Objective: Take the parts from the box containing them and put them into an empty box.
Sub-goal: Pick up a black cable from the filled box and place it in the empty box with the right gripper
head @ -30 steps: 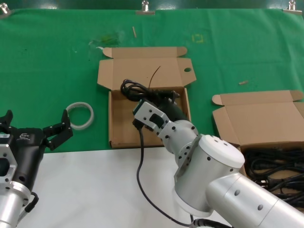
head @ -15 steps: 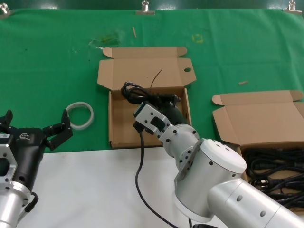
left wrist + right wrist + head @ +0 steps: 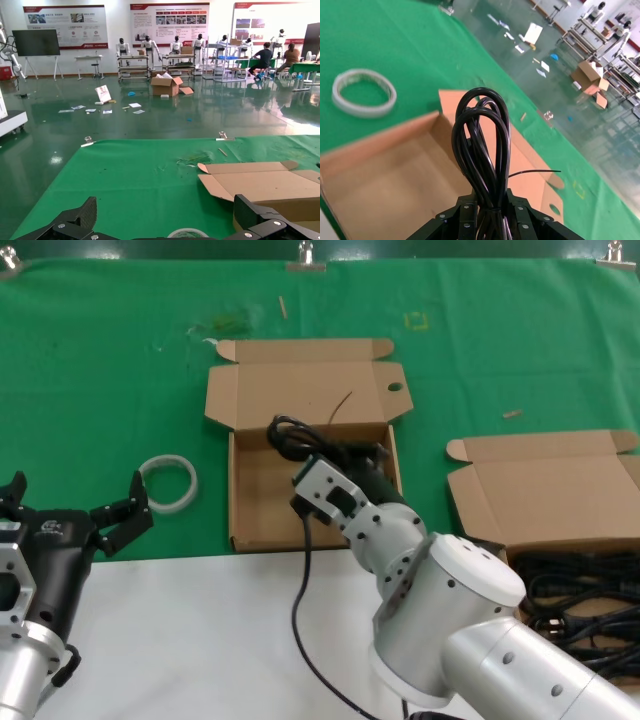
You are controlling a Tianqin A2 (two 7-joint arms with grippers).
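The right gripper (image 3: 487, 212), clamped on a looped cord bundle (image 3: 482, 145), holds it over the empty box (image 3: 258, 495) for release, while the left gripper (image 3: 75, 515) waits, fingers apart, at near left.

right gripper (image 3: 487, 212) reaching forward mid-workspace, fingers clamped, left gripper (image 3: 70, 512) parked low-left, fingers spread
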